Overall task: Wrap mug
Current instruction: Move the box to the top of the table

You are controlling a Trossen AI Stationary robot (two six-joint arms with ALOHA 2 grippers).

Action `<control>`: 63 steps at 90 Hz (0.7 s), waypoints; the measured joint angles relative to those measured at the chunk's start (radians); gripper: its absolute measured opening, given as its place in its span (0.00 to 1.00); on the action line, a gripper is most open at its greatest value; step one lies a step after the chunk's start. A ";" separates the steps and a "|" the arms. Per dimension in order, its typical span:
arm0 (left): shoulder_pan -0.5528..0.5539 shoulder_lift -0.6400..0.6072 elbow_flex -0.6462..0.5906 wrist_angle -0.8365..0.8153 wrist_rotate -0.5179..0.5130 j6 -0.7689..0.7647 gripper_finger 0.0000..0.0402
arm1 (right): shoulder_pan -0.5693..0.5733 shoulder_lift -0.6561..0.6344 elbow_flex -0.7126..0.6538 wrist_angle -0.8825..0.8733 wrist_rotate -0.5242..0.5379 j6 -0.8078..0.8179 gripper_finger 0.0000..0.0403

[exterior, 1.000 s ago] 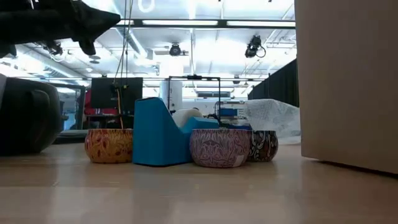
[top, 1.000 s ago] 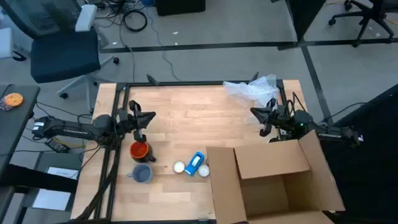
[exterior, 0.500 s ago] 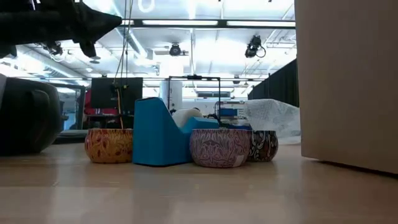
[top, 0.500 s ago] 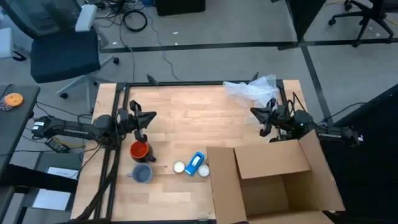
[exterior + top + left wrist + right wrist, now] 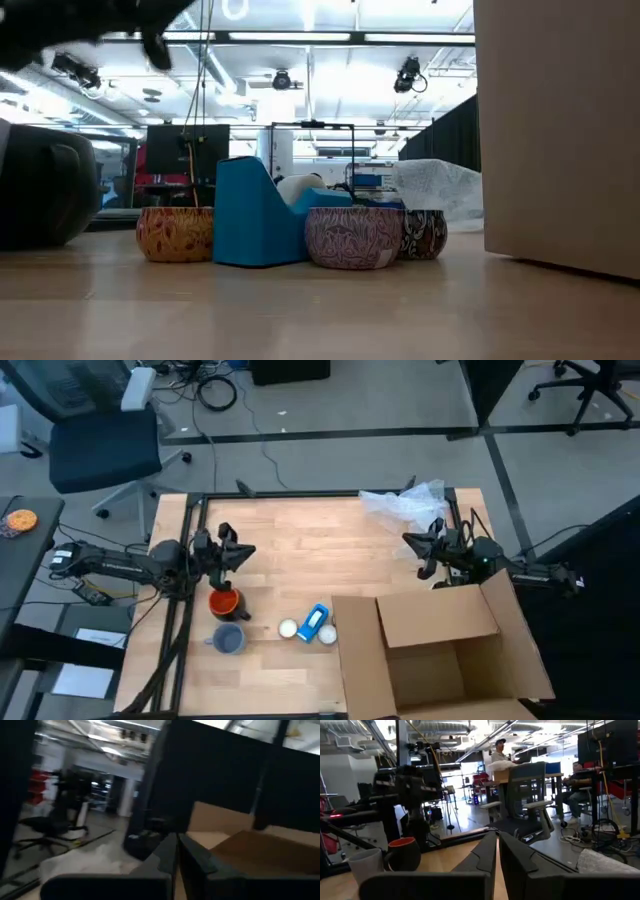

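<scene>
Standing upright, orange mug [image 5: 224, 602] below closed, empty left end effector [image 5: 243, 552].

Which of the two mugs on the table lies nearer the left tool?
The orange mug does. It sits just below the left tool in the high view, while the grey mug stands farther toward the table's near edge.

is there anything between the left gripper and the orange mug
Nothing visible. In the high view the left gripper hangs over bare table just beyond the orange mug, with open wood between them. The grey mug sits on the mug's far side from the gripper, and the blue tape dispenser is off to the side.
</scene>
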 joint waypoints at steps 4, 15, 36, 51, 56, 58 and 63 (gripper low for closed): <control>-0.014 0.063 0.049 -0.004 0.036 0.026 0.00 | 0.000 0.000 0.000 0.000 0.000 0.000 0.00; -0.053 0.233 0.195 -0.011 0.163 0.112 0.00 | 0.000 0.000 0.000 0.000 0.000 0.000 0.00; -0.146 0.357 0.456 -0.187 0.238 0.400 0.07 | 0.000 0.000 0.000 0.000 0.000 0.000 0.00; -0.201 0.410 0.585 -0.391 0.126 0.577 0.22 | 0.000 0.000 0.000 0.000 0.000 0.000 0.00; -0.217 0.436 0.614 -0.432 0.096 0.618 0.28 | 0.000 0.000 0.000 0.000 0.000 0.000 0.00; -0.224 0.447 0.625 -0.440 0.084 0.635 0.31 | 0.000 0.000 0.000 0.000 0.000 0.000 0.00; -0.243 0.475 0.649 -0.448 0.068 0.686 0.36 | 0.000 0.000 0.000 0.000 0.000 0.000 0.00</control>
